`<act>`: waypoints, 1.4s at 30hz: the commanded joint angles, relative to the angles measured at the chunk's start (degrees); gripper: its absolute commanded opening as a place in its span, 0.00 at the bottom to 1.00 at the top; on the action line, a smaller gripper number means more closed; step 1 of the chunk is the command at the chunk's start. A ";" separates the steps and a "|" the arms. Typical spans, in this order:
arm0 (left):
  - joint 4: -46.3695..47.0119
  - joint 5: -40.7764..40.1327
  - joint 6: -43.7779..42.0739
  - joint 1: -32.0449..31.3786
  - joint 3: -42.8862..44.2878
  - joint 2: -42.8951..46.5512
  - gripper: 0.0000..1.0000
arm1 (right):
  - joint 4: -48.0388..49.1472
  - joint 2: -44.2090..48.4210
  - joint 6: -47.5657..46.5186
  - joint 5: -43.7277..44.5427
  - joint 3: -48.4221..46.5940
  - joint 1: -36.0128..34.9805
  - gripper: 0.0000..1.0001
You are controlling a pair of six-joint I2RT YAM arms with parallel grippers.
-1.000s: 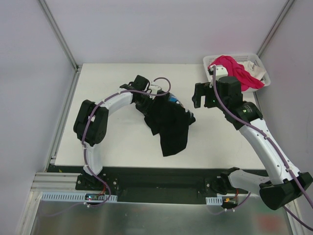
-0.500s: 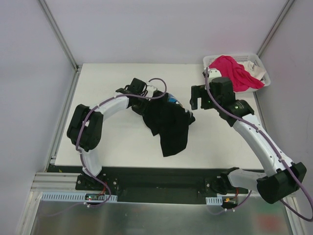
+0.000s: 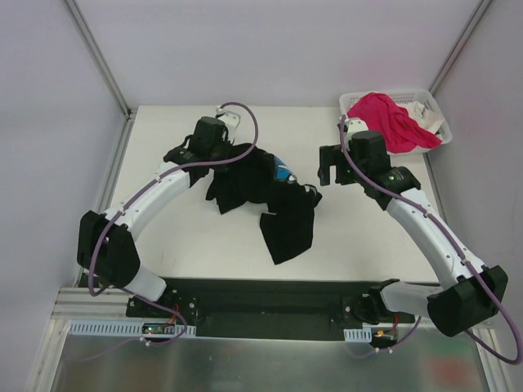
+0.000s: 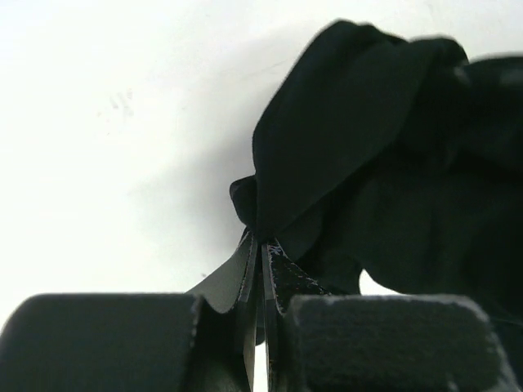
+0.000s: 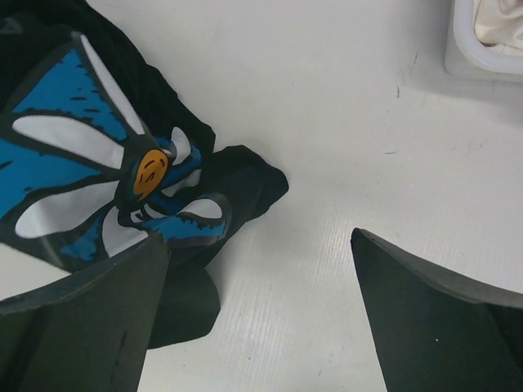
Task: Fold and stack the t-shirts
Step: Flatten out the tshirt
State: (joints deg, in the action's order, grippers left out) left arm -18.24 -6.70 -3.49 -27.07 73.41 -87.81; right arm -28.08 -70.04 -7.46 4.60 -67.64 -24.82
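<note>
Black cloth t-shirt with a white-and-blue daisy print (image 3: 282,208) is lying bunched mid-way across the white table (image 3: 180,237), one edge pinched in the fully closed left gripper (image 4: 260,249). The right gripper (image 5: 260,241) is hovering spread wide and empty just beside the daisy. A bright pink t-shirt (image 3: 388,118) is resting in the white plastic lattice basket (image 3: 395,93).

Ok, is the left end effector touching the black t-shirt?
Touching. Left wrist view: the left end effector is shut, with black t-shirt cloth pinched between its fingers.
</note>
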 commanded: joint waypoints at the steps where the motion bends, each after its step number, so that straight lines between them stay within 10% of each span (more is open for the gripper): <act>1: 1.01 -9.64 2.96 0.00 -1.42 5.89 0.01 | 1.62 1.75 0.96 -1.00 0.40 0.47 0.96; 30: -5.58 -44.98 10.42 1.32 -3.62 28.22 0.08 | 1.00 6.76 1.93 -2.14 5.32 0.82 0.96; 34: -5.58 -43.75 12.80 1.32 -4.94 28.13 0.29 | 1.71 6.50 2.19 -2.31 6.37 0.82 0.96; 37: -5.49 -43.31 13.33 1.23 -4.76 27.61 0.65 | 1.88 5.80 2.19 -2.58 6.55 0.82 0.96; 42: -5.49 -38.41 13.15 1.23 -3.80 26.38 0.82 | 3.11 3.69 3.50 -4.16 6.73 0.39 0.97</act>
State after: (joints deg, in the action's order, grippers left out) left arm -23.46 -48.29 8.60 -26.15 69.10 -60.73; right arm -27.62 -65.23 -5.91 2.22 -61.04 -24.23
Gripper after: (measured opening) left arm 0.794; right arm 0.967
